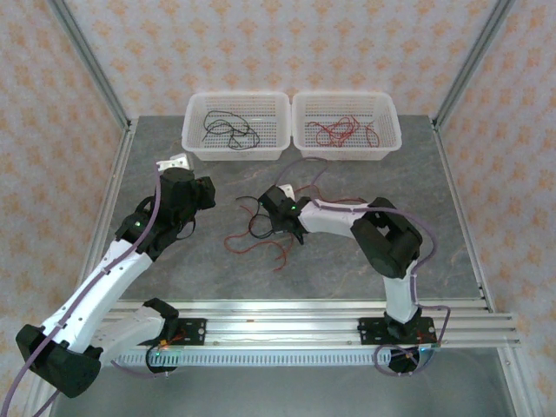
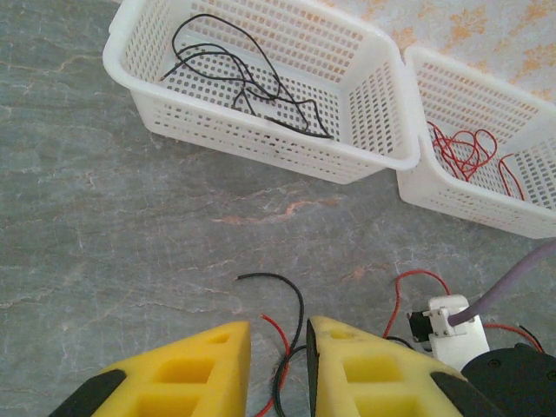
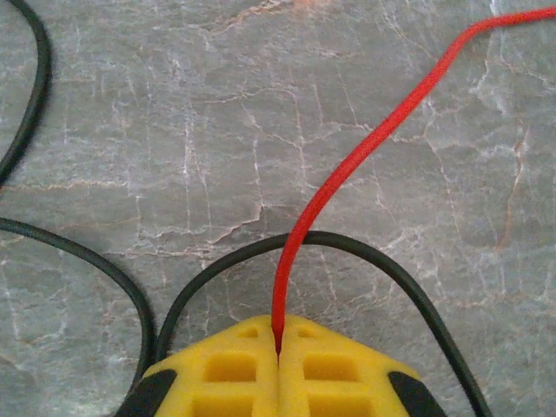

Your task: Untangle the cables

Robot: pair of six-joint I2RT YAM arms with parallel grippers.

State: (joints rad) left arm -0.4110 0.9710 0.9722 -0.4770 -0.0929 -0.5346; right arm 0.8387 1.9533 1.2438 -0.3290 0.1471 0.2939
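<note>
From above, my right pincer (image 1: 276,207) sits among loose cables (image 1: 252,234) mid-table, with bare table (image 1: 347,269) nearward and baskets (image 1: 236,153) lining the far edge.

Left wrist: my left pincer (image 2: 278,373) is parted over cable ends, with open table ahead.

Right wrist: my fingers are clenched on a red cable (image 3: 373,139) crossing a black loop (image 3: 373,252).

The right gripper (image 3: 279,347), jaws closed, pinches a red wire (image 3: 373,139) — a black wire (image 3: 365,252) arcs under it on the grey-veined table (image 3: 174,130).
</note>
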